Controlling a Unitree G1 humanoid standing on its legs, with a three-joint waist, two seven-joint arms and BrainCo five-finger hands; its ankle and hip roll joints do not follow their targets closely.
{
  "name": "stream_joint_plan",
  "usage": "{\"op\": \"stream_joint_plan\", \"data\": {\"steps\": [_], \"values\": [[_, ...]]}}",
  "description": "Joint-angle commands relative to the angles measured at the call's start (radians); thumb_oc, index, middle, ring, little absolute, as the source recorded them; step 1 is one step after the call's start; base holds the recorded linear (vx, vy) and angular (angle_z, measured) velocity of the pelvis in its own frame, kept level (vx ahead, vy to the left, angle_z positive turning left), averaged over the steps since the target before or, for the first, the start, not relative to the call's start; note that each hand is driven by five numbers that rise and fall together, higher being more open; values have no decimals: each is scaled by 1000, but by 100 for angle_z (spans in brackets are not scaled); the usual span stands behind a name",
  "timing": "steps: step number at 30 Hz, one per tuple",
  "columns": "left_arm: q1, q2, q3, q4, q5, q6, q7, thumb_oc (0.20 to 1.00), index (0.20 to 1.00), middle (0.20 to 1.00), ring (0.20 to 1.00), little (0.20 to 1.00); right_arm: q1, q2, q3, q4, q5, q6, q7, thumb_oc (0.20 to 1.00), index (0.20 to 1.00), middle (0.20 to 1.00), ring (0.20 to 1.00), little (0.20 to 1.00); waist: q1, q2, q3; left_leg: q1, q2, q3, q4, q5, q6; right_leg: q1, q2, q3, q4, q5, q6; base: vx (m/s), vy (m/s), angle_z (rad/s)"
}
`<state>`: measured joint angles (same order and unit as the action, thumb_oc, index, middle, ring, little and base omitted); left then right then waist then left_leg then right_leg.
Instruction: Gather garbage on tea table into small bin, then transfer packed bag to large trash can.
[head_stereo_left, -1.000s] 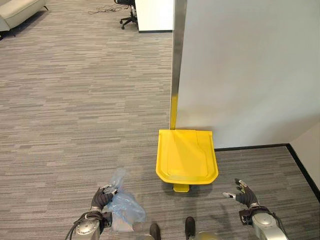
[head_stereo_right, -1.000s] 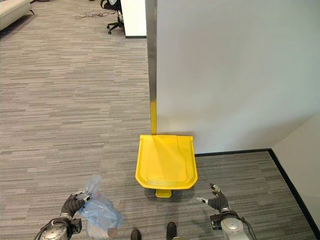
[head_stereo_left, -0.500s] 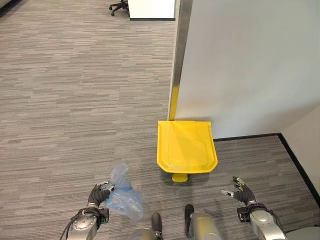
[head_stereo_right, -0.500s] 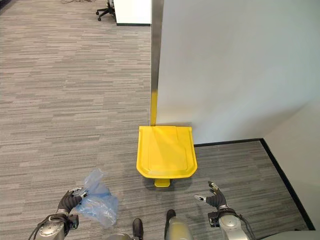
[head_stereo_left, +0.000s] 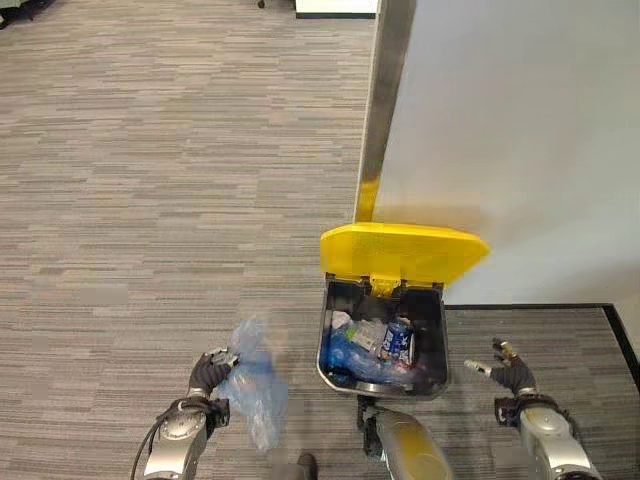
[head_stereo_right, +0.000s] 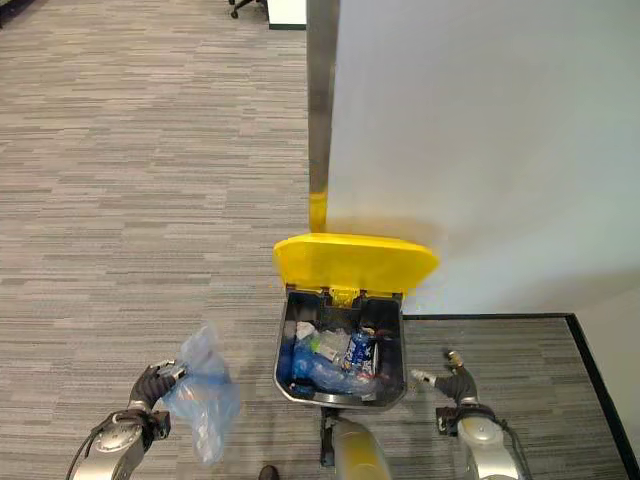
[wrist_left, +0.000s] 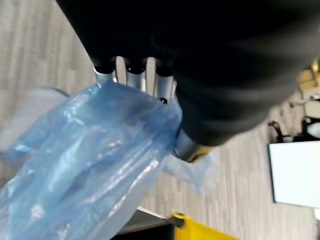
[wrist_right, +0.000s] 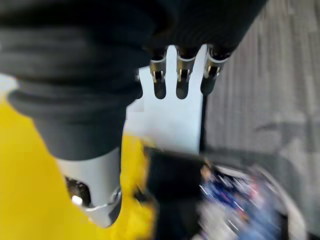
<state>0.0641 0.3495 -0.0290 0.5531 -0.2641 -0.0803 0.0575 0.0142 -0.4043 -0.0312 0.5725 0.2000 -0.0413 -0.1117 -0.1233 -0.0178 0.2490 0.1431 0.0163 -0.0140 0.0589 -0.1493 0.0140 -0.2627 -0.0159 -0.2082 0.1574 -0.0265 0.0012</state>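
Note:
A large trash can (head_stereo_left: 436, 350) with a raised yellow lid (head_stereo_left: 403, 254) stands against the white wall, and blue bags and wrappers (head_stereo_right: 335, 362) lie inside it. My left hand (head_stereo_left: 207, 374) is curled round the neck of a light-blue plastic bag (head_stereo_left: 253, 385), which hangs to the left of the can above the carpet. The same bag (wrist_left: 85, 170) bulges past the fingers (wrist_left: 135, 77) in the left wrist view. My right hand (head_stereo_left: 509, 369) hovers to the right of the can with relaxed fingers and holds nothing.
The white wall (head_stereo_left: 520, 130) with a metal corner post (head_stereo_left: 382, 90) rises right behind the can. A black skirting strip (head_stereo_left: 540, 308) runs along the wall's foot at the right. Grey striped carpet (head_stereo_left: 150, 200) stretches away on the left.
The can's yellow lid has swung up from flat to raised, baring the rubbish inside. The camera has moved closer. The bag stays in my left hand.

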Motion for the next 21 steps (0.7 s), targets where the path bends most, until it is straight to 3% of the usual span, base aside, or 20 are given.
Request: {"op": "stream_joint_plan", "data": {"steps": [1,5,15,21], "values": [[40,54,35,-55,-41,-54,7,200,200,200,200,200,38,12,35,-3,25,-28,-13,1000,1000,1000,1000,1000,-14,-49,-64,46,-102,29,59,-186,7,-81,-56,79,-98,170,148,-43,32,-21],[53,46,11,-72,-12,-49,-29,200,200,200,200,200,-5,27,137,-8,-25,-15,41,1000,1000,1000,1000,1000,8,-53,-54,52,-125,36,44,-177,27,-84,-58,94,-121,201,166,-61,56,-33],[-15,38,-64,-90,-8,-63,-34,200,200,200,200,200,-173,62,339,-46,-74,-19,87,1000,1000,1000,1000,1000,54,-45,-47,56,-137,7,47,-185,31,-69,-91,64,-146,208,152,15,4,6],[-157,56,-165,-103,-53,-90,-24,200,200,200,200,200,-445,49,461,-42,-87,-20,64,1000,1000,1000,1000,1000,79,-52,-22,14,-137,-10,78,-189,24,-92,-101,66,-134,205,143,-24,-44,23]]}}
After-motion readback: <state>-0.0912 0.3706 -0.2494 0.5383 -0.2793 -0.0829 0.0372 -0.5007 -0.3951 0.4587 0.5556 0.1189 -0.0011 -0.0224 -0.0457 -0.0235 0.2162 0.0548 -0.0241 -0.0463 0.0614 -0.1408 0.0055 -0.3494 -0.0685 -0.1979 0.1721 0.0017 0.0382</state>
